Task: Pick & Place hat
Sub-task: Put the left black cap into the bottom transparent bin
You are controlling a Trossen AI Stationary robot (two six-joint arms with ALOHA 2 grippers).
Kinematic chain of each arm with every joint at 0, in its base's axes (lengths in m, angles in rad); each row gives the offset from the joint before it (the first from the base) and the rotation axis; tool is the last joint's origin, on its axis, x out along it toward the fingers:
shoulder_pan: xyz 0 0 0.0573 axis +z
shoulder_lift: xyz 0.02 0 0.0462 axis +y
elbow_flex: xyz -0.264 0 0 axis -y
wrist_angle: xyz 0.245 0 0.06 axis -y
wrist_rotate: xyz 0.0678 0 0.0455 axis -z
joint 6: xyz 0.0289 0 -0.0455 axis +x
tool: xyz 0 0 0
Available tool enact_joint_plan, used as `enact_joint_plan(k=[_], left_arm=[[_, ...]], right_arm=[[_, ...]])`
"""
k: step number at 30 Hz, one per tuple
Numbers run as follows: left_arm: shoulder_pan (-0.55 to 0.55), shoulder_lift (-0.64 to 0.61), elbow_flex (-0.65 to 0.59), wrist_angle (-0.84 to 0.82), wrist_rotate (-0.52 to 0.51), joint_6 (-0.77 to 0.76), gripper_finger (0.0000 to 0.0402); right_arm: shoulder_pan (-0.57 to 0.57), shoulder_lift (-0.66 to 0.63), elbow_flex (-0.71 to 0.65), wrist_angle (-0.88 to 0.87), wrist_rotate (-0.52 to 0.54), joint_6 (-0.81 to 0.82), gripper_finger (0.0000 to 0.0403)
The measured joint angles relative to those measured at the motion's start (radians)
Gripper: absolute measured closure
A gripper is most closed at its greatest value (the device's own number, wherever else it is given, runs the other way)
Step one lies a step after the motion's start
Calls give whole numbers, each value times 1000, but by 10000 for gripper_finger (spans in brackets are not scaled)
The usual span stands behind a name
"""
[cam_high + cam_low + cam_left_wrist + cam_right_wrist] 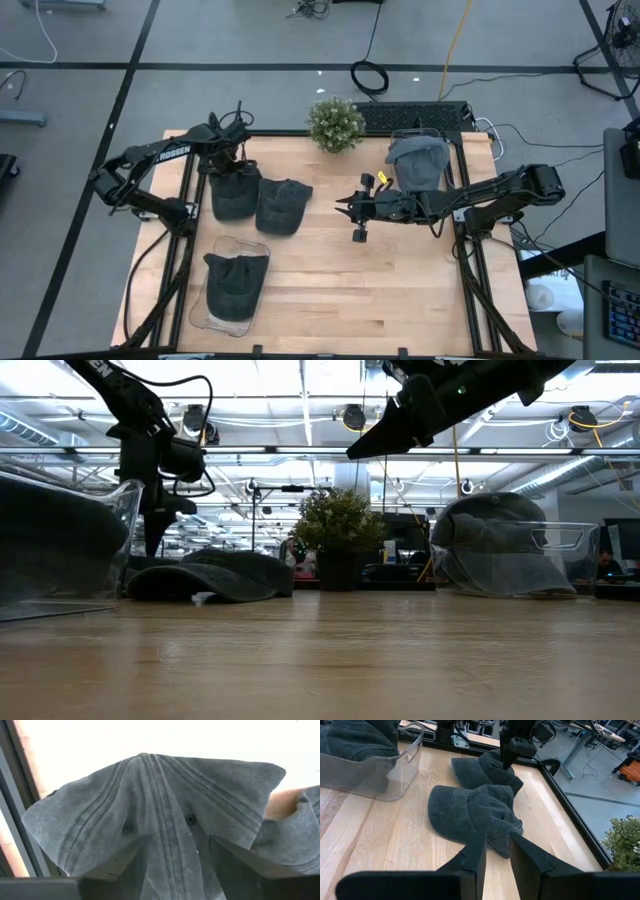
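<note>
Two dark grey hats lie side by side on the wooden table, left of its middle. The left hat [235, 195] [487, 767] lies under my left gripper [232, 165] [512, 750], which points straight down onto its crown, fingers apart. The right hat [283, 205] [470, 812] rests flat with no gripper on it. My right gripper [345, 210] [497, 837] hangs above the table's middle, pointing toward the hats. A narrow gap shows between its fingers and nothing is in it. My left gripper comes from above, pointing down, onto the crown of the left hat [165, 820]. Its fingers [112, 872] are just above the cloth, on either side of a raised ridge of the crown [170, 865]. The hat lies on the table.
A clear bin [440, 140] with a hat in it stands at the far right, and a small potted plant [335, 122] at the far edge. A clear tray [200, 315] holding another hat sits near the front left. Bare wood spreads across the middle and front right.
</note>
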Motion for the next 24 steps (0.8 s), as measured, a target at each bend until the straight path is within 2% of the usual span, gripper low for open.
enact_joint_plan(k=[6,11,15,18,22,24], left_arm=[[0,50,-30,-2,-1,-2,208],[0,120,-49,-3,-30,6,211],[0,128,-48,3,-28,21,231],[1,120,-42,-6,-5,33,273],[10,100,-41,-12,2,46,369],[20,80,-41,-15,5,65,387]], right_arm=[[0,0,0,0,0,0,328],[0,0,0,0,0,0,328],[0,0,0,0,0,1,328],[0,0,0,0,0,1,328],[0,0,0,0,0,1,328],[0,0,0,0,0,8,328]])
